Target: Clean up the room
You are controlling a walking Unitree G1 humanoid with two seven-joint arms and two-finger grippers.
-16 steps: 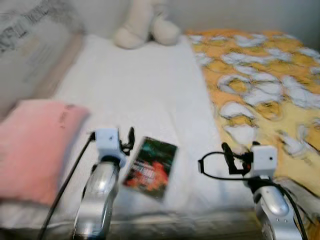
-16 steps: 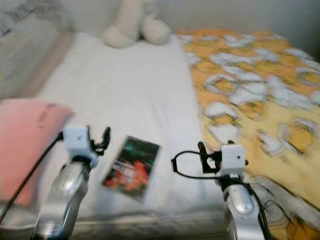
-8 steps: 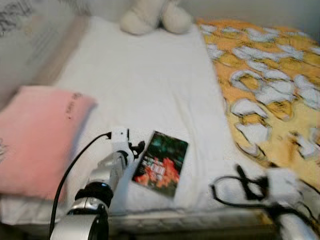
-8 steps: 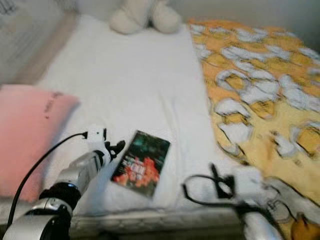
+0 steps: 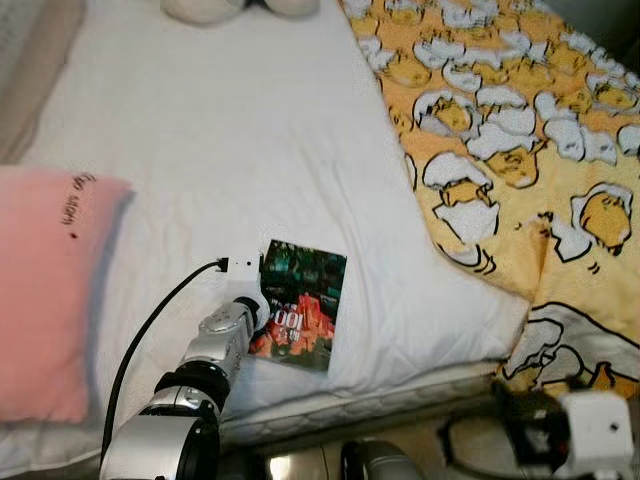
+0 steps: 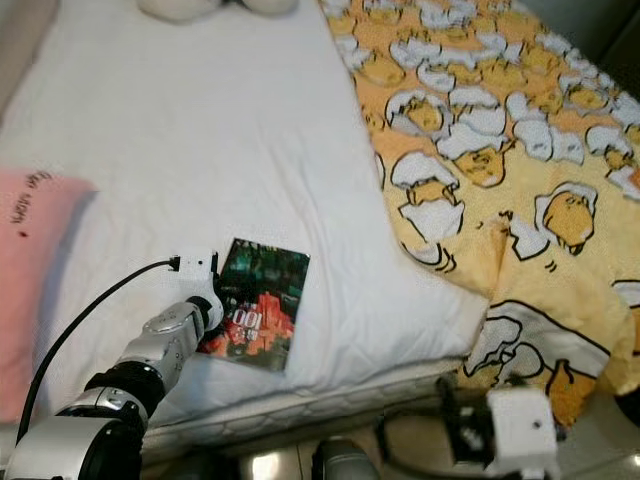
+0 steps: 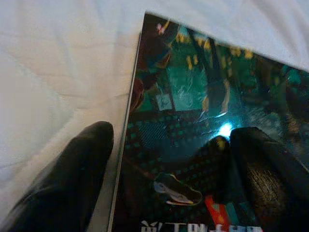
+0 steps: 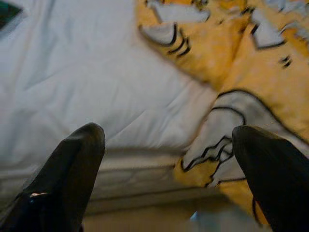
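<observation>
A dark green and red book (image 5: 303, 317) lies flat on the white sheet (image 5: 220, 150) near the bed's front edge. My left gripper (image 5: 264, 302) is open and down at the book's left edge. In the left wrist view one of the fingers (image 7: 72, 183) is just above the sheet, while the other is just above the book (image 7: 193, 111) cover. My right gripper (image 8: 166, 169) is open and empty. It hangs low off the bed's front corner (image 5: 515, 440), pointing at the mattress edge and the hanging duvet.
A pink pillow (image 5: 40, 290) lies left of the book. A yellow duvet with an egg pattern (image 5: 520, 150) covers the bed's right side and drapes over the front edge. A cream plush toy (image 5: 215, 8) sits at the far end of the bed.
The camera has tilted down and moved. My left gripper has reached forward over the book's left edge. My right arm has come down in front of the mattress edge.
</observation>
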